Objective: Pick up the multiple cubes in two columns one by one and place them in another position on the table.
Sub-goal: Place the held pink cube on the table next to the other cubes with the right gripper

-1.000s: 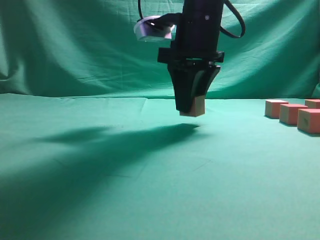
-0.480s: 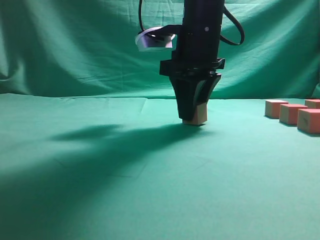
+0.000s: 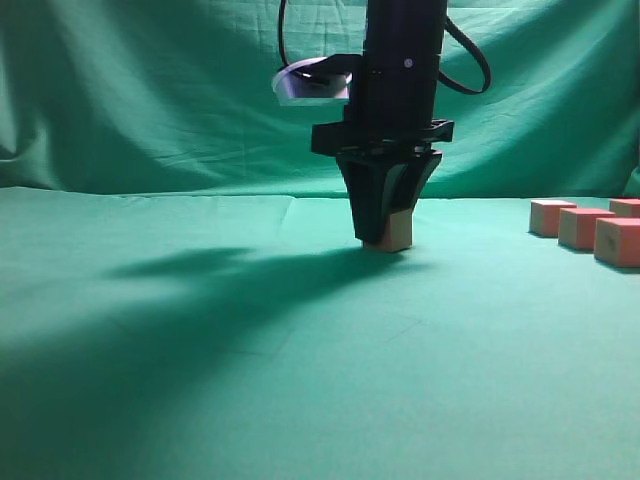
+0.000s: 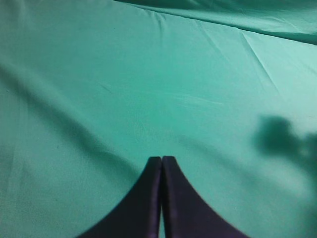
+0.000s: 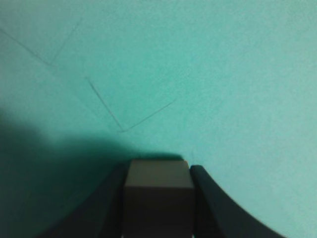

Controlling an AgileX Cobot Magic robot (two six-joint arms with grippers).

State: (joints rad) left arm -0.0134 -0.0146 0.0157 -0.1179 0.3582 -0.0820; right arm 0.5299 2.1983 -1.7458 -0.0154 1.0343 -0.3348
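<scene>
My right gripper (image 3: 385, 240) reaches straight down at the middle of the table (image 3: 200, 350) and is shut on one pink-salmon cube (image 3: 399, 231). The cube's underside rests on the teal cloth. In the right wrist view the cube (image 5: 157, 198) sits dark and shadowed between the two black fingers of the gripper (image 5: 157, 168). Several more cubes stand in rows at the right edge: (image 3: 552, 217), (image 3: 584, 228), (image 3: 618, 241). My left gripper (image 4: 162, 159) is shut and empty over bare cloth; it does not show in the exterior view.
The wrinkled green backdrop curtain (image 3: 150, 100) hangs behind the table. The arm casts a broad dark shadow (image 3: 200, 300) across the left and front cloth. A cable and a white wrist camera ring (image 3: 310, 82) sit on the right arm.
My right gripper has come down with the cube, from hovering above the cloth to the cube resting on the table. The cubes at the right have not moved.
</scene>
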